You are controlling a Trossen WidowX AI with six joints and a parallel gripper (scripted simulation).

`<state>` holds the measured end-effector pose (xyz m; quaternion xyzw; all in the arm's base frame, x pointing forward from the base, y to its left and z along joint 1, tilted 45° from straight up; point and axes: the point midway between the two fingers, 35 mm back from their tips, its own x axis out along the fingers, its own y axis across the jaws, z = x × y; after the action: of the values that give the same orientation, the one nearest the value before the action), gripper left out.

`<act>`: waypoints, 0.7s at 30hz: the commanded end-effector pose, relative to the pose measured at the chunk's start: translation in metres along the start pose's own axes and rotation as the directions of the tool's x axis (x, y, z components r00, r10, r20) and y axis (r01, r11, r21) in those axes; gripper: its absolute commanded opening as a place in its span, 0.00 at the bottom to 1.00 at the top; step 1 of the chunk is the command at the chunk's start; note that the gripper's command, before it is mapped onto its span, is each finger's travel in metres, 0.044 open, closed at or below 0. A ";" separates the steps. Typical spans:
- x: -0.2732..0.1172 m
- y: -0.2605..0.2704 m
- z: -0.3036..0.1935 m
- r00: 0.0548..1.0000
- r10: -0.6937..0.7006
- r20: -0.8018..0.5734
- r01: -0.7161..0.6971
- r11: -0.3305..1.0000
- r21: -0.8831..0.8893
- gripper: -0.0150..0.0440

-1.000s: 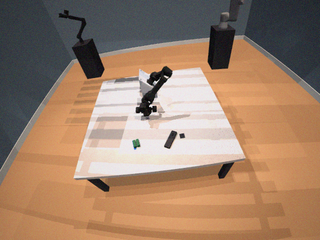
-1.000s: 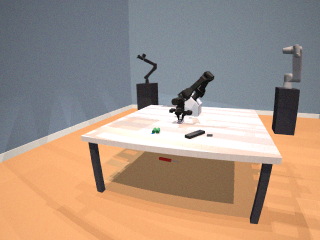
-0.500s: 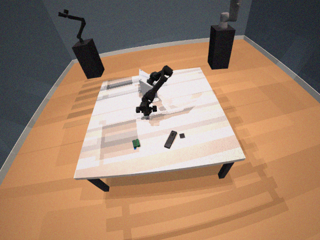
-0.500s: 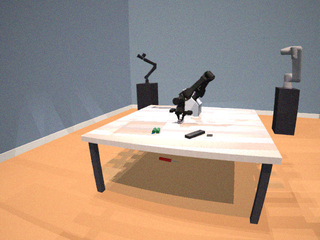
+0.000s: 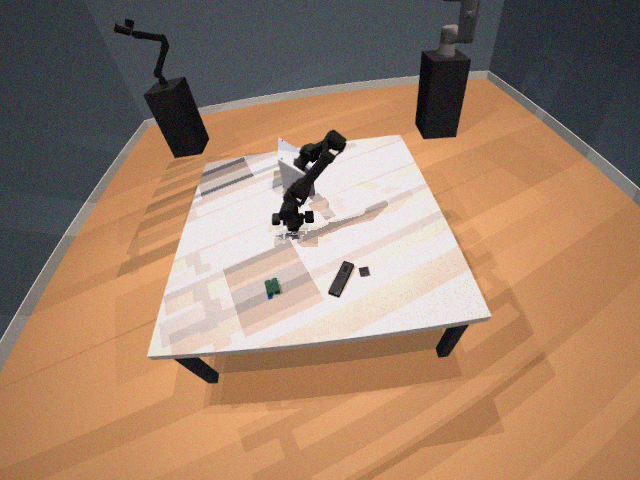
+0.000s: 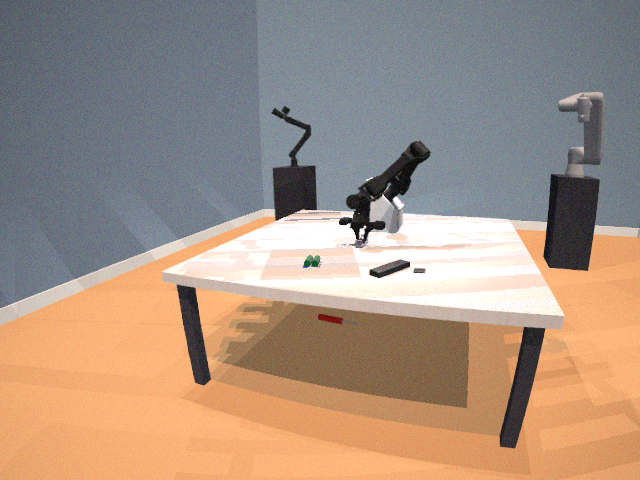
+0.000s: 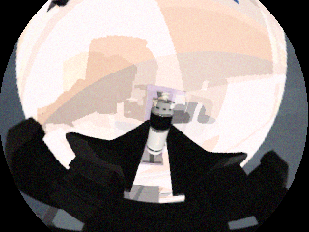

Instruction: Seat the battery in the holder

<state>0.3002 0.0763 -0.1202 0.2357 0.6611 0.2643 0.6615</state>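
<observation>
The battery, a pale cylinder with a black band, lies lengthwise between the fingertips in the wrist view. My gripper is shut on it, low over the table. The pale purple holder shows around the battery's far end; part of it also shows below the near end. The battery is lined up roughly along the holder, slightly slanted in the view. The fingers hide the holder's sides. Whether the battery lies flat, and how its ends meet the spring and lip, I cannot tell. The top and exterior views are too small to show this.
On the white table, a green object with a blue part, a black remote and a small dark square lie nearer the front edge. A white panel stands behind the arm.
</observation>
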 end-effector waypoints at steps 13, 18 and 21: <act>-0.001 0.001 -0.006 1.000 0.001 0.012 -0.001 1.000 -0.001 0.38; -0.002 0.001 -0.010 1.000 0.002 0.014 -0.002 1.000 -0.001 0.38; -0.002 0.001 -0.012 1.000 0.002 0.015 -0.002 1.000 0.000 0.38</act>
<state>0.2932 0.0762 -0.1191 0.2380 0.6549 0.2643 0.6668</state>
